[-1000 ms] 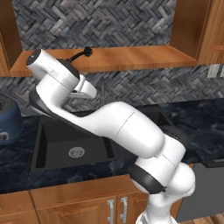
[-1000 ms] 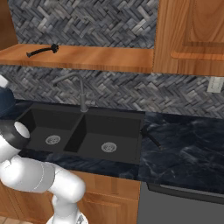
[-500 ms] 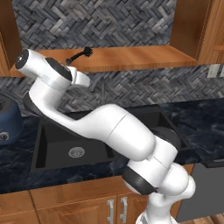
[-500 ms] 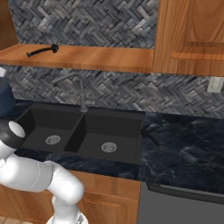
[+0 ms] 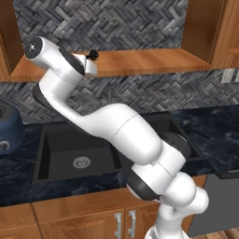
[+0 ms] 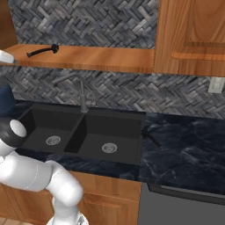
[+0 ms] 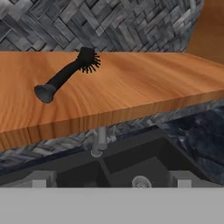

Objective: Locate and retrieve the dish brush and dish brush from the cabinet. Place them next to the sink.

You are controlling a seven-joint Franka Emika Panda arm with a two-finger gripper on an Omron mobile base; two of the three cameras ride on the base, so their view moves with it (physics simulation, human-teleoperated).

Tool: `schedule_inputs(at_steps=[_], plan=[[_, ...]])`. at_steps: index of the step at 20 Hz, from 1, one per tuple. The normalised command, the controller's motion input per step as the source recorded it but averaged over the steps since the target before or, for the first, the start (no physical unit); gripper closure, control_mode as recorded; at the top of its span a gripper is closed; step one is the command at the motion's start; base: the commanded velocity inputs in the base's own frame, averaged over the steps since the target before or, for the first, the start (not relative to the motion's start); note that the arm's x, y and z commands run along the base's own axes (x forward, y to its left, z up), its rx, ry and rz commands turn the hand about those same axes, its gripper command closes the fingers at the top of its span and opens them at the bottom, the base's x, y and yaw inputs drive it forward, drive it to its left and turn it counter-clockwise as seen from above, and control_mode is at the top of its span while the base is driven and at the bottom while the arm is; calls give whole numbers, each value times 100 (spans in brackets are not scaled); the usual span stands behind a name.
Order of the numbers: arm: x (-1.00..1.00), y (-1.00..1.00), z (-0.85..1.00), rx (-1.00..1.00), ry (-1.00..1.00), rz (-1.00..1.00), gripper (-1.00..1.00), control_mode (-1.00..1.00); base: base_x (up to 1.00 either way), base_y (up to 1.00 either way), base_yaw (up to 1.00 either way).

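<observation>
A: Below the hand, the black sink [image 6: 83, 134] is sitting in the dark desk [image 6: 184, 154]; the claw is standing wide, gripping nothing.

B: And farther up, a dish brush [image 7: 68, 74] is lying flat on the cabinet [image 7: 131, 92] shelf board, bristles nearest the back wall.

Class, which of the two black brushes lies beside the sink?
The slim one on the dark counter by the sink's right edge; the other brush, with a bristly head, lies on the wooden shelf.

Arm has risen, its hand nearer the dish brush [image 5: 93, 55] on the shelf
</observation>
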Motion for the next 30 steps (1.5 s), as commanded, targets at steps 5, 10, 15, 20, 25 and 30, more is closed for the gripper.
schedule_inputs(at_steps=[5, 10, 15, 20, 25, 30], plan=[[13, 0, 47, 0, -4, 4, -100, -100, 0, 0, 0], [53, 0, 4, -1, 6, 2, -100, -100, 0, 0, 0], [62, 0, 2, 0, 12, 0, -100, -100, 0, 0, 0], [31, 1, 28, 8, 4, -2, -100, -100, 0, 0, 0], [27, 7, 14, 10, 3, -7, -100, -100, 0, 0, 0], [37, 23, -16, 0, 10, -13, -100, -100, 0, 0, 0]])
